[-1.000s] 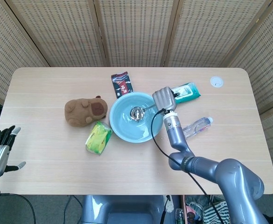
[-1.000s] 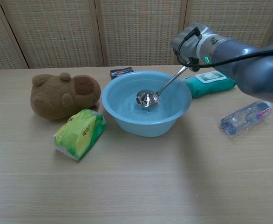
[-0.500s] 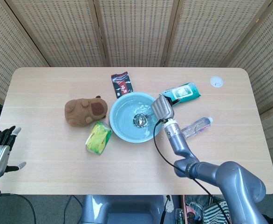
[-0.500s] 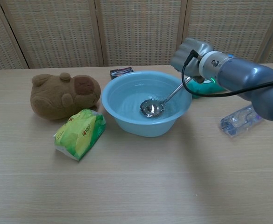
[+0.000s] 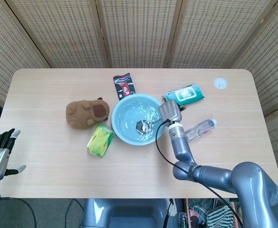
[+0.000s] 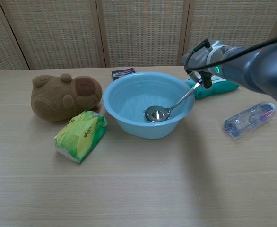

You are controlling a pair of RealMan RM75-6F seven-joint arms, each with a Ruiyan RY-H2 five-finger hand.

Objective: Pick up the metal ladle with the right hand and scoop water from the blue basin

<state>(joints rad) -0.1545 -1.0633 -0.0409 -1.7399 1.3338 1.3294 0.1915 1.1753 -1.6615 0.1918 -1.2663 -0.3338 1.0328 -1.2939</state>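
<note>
The blue basin stands mid-table with rippling water in it. A metal ladle has its bowl down in the water near the basin's right side, and its handle slants up over the right rim. My right hand grips the top of that handle just beyond the rim. My left hand hangs off the table's left edge with fingers spread and nothing in it; the chest view does not show it.
A brown plush toy and a yellow-green packet lie left of the basin. A dark snack pack is behind it. A green wipes pack and a plastic bottle lie to the right. A white disc sits far right.
My right hand has moved toward the near right of the basin, dragging the ladle bowl lower and nearer through the water. The water now ripples. The left hand is unchanged.
</note>
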